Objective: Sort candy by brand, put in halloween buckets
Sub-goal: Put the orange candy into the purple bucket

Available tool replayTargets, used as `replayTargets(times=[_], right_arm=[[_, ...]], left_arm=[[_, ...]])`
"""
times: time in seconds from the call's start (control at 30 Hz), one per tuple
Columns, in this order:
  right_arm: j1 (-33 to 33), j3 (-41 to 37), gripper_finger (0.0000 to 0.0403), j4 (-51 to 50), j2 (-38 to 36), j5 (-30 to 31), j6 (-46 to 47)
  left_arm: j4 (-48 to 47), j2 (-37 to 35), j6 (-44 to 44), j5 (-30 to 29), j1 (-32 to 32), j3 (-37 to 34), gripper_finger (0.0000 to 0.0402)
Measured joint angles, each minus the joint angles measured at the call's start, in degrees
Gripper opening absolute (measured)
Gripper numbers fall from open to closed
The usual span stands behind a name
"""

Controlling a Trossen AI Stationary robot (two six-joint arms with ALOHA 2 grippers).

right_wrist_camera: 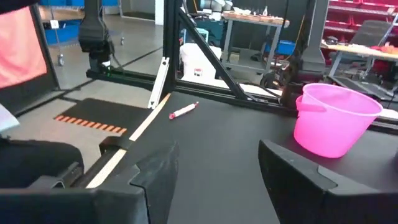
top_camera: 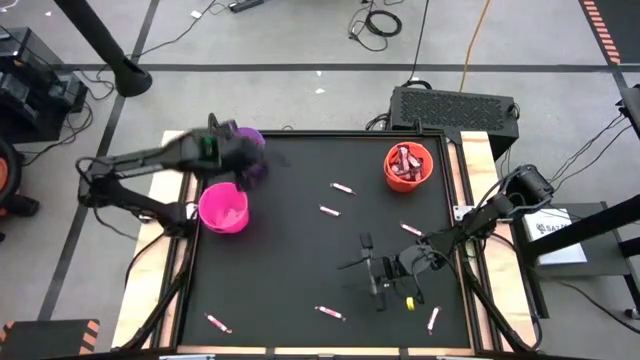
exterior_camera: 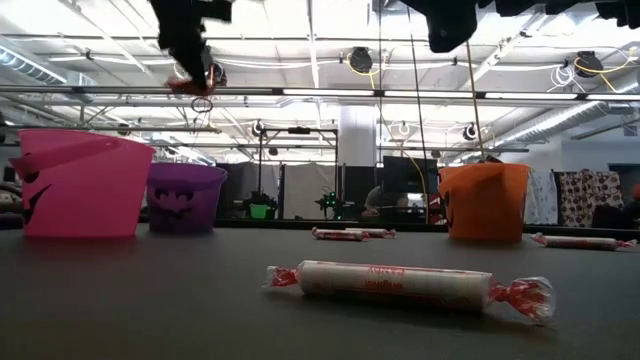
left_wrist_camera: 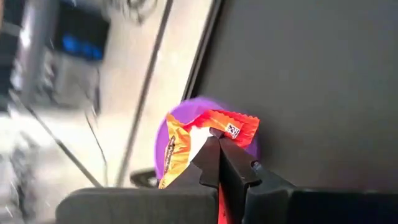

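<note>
An orange-red packet (left_wrist_camera: 208, 134) is pinched between the closed fingers (left_wrist_camera: 214, 165) of the left gripper (left_wrist_camera: 219, 148), its crinkled wrapper fanned out above the fingertips. Directly beyond the packet, the purple bucket (left_wrist_camera: 186, 112) is seen, so the gripper is held above that pail at the table's far left corner. In the high view the left gripper (top_camera: 243, 150) is blurred over the purple bucket (top_camera: 250, 138), and the magenta-pink bucket (top_camera: 223, 208) is set just beside it, nearer the front edge.

The fingers (right_wrist_camera: 155, 180) of the right gripper (right_wrist_camera: 217, 180) are spread wide apart with nothing between them. In the high view the right gripper (top_camera: 375, 272) is placed low over the black table (top_camera: 280, 270) on the right side, toward the front.

The orange bucket (top_camera: 408, 166) is stood at the far right of the table and red-wrapped candy is seen inside it. Thin pinkish-white sticks are scattered over the tabletop: one near the centre (top_camera: 343, 188), one just below it (top_camera: 329, 210), one close to the right gripper (top_camera: 411, 230), two at the front (top_camera: 218, 323) (top_camera: 330, 313) and one at the front right (top_camera: 433, 319). From the low view, one such stick (exterior_camera: 400, 283) is seen lying close to the camera, with twisted red ends.
</note>
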Motion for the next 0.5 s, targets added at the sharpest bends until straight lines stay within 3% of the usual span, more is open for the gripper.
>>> replayTargets(times=[0.23,0.33,0.5], right_arm=[[-0.2,0.0,0.0212,0.0,0.0,-0.1,-2.1],[-0.4,0.0,0.0212,-0.4,0.0,-0.2,-2.1],[-0.5,0.0,0.0212,-1.2,0.0,-0.3,-2.1]], left_arm=[[12.2,-0.2,7.8,14.6,22.1,-5.8,0.0],[18.4,0.7,9.1,16.3,27.6,-9.1,0.0],[19.4,3.3,9.0,18.1,32.8,-11.7,0.0001]])
